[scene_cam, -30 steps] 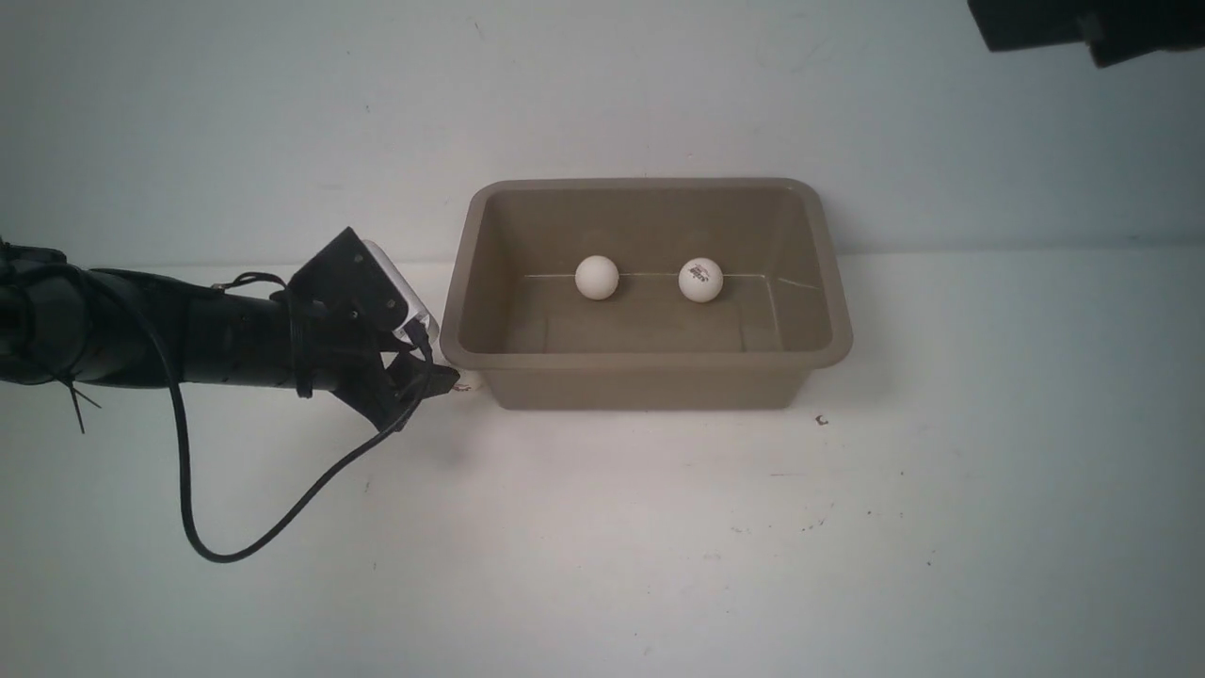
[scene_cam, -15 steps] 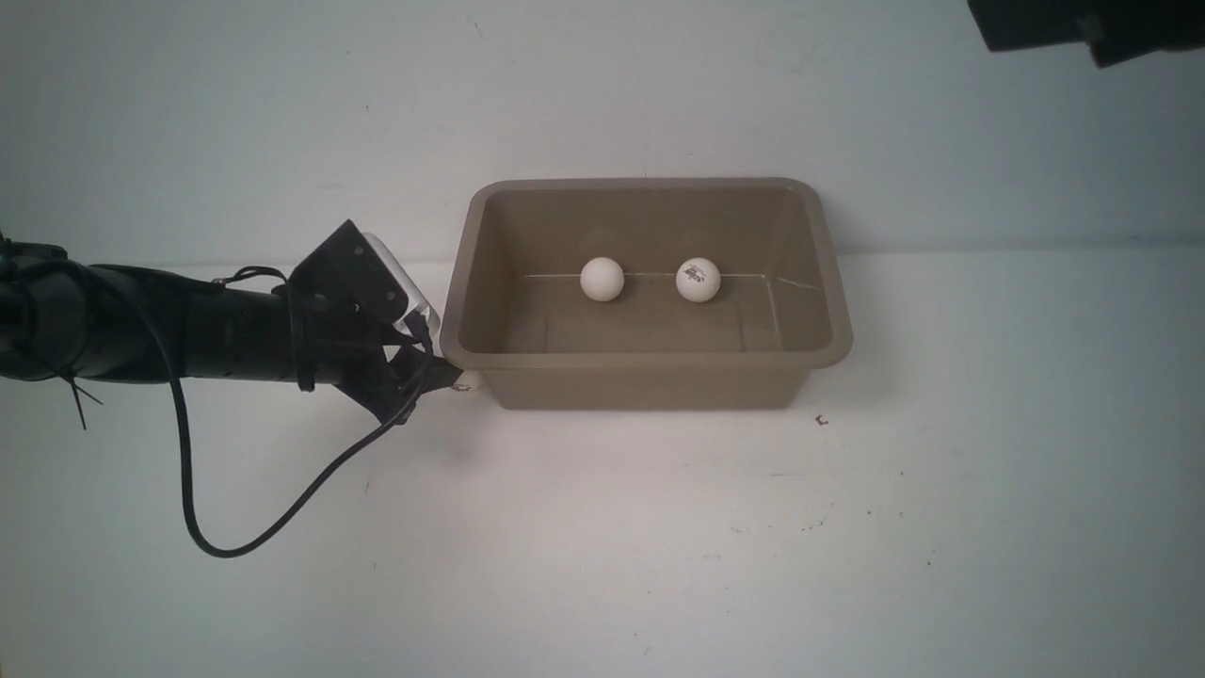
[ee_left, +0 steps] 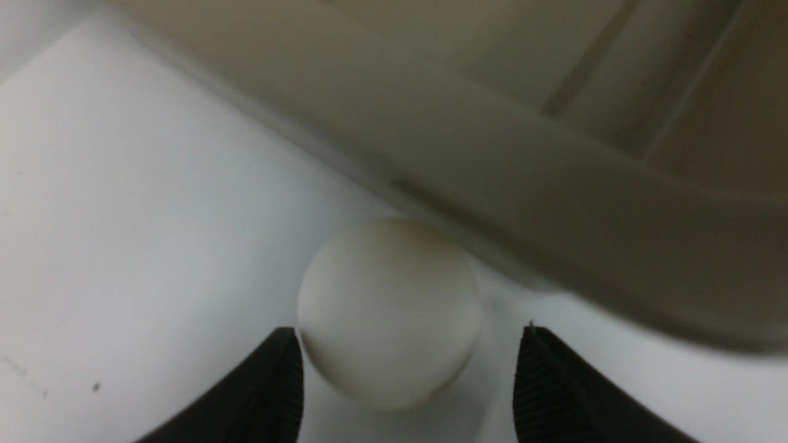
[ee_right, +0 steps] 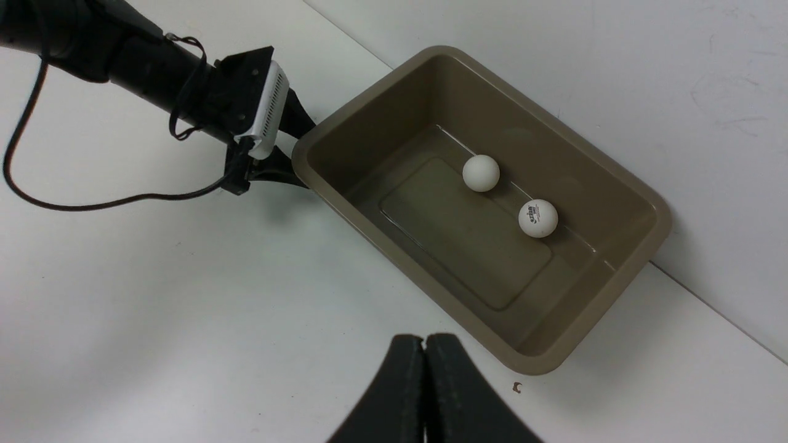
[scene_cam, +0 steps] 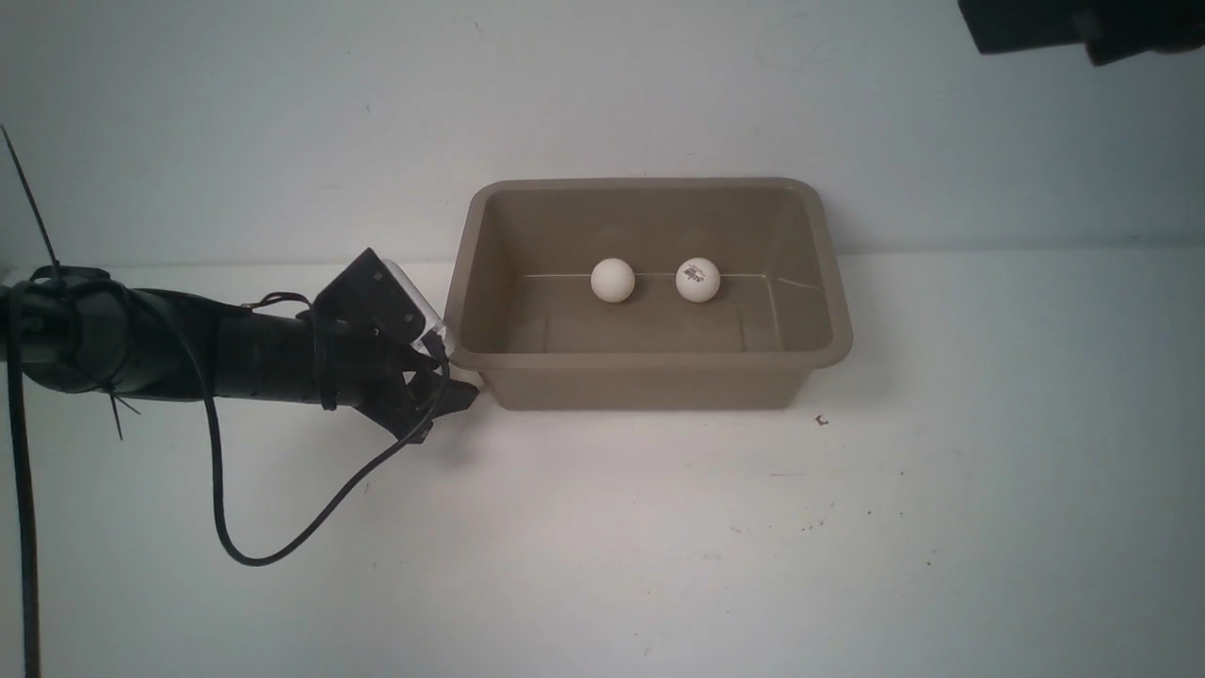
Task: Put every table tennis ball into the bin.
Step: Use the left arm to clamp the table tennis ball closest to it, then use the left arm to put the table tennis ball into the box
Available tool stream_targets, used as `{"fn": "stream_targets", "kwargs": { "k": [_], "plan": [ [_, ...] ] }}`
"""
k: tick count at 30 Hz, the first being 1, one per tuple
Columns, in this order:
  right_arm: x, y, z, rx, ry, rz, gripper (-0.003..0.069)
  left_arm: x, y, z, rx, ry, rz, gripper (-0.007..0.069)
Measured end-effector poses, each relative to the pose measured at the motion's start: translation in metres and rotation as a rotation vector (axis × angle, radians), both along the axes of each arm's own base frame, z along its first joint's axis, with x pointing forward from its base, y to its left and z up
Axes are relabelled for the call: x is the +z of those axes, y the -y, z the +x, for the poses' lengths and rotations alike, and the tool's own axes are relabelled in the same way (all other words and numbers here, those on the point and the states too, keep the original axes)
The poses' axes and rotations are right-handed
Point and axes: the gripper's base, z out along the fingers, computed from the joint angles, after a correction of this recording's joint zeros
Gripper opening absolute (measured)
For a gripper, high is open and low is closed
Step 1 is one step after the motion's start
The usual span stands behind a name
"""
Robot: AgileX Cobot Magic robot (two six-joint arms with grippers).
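Table tennis ball [ee_right: 538,218] w/ dark logo, text illegible, in bin [ee_right: 554,160]

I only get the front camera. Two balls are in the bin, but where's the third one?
Observer: The third ball sits on the table, right beside the bin, outside it. The arm hides it from you.
Kid: Has the left pincer grabbed it?
Observer: Not yet. The left pincer is open, one finger on each side of the ball.
Kid: What about the right pincer?
Observer: The right pincer is shut and empty, up off the table.
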Motion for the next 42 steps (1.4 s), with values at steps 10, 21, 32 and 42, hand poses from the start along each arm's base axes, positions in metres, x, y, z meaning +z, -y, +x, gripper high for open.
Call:
{"fn": "stream_targets", "kwargs": {
  "k": [10,21,32,42],
  "plan": [
    [0.000,0.000,0.000,0.003,-0.003,0.004,-0.0016,-0.010,0.012,0.015,0.038,0.008,-0.002,0.0352],
    [0.000,0.000,0.000,0.002,-0.002,0.002,-0.0016,0.001,-0.006,0.021,0.264,0.011,0.090,0.0352],
    [-0.004,0.005,0.005,-0.038,0.023,-0.065,-0.0016,0.141,-0.009,-0.023,0.261,0.272,-0.028,0.0352],
    [-0.032,-0.001,0.014,-0.030,-0.039,-0.088,-0.0016,0.128,0.072,-0.014,0.151,0.282,0.036,0.0352]
  ]
}}
